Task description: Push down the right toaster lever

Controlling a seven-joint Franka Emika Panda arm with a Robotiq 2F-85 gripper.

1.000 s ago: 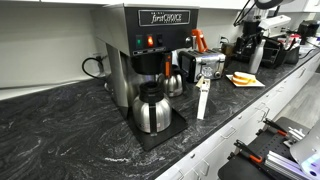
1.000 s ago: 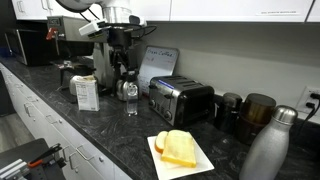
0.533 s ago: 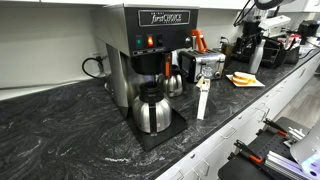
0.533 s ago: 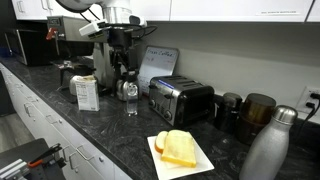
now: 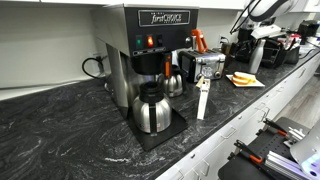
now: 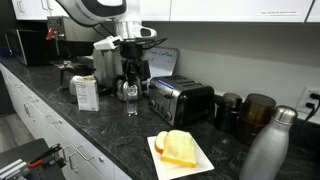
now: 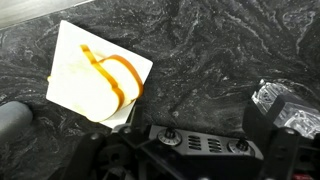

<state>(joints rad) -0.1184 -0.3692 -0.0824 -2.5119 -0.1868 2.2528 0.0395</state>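
Gripper (image 6: 136, 60) hangs near boxy, chrome-fronted toaster (image 6: 180, 100).

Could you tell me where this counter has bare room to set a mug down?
The widest bare stretch of counter lies beside the coffee brewer, on the side away from the toaster. A smaller patch sits between the box, the toaster and the plate. It is crowded around the canisters and steel bottle.

The coffee brewer (image 5: 150, 60) bears "firstCHOICE" on its top panel (white lettering).
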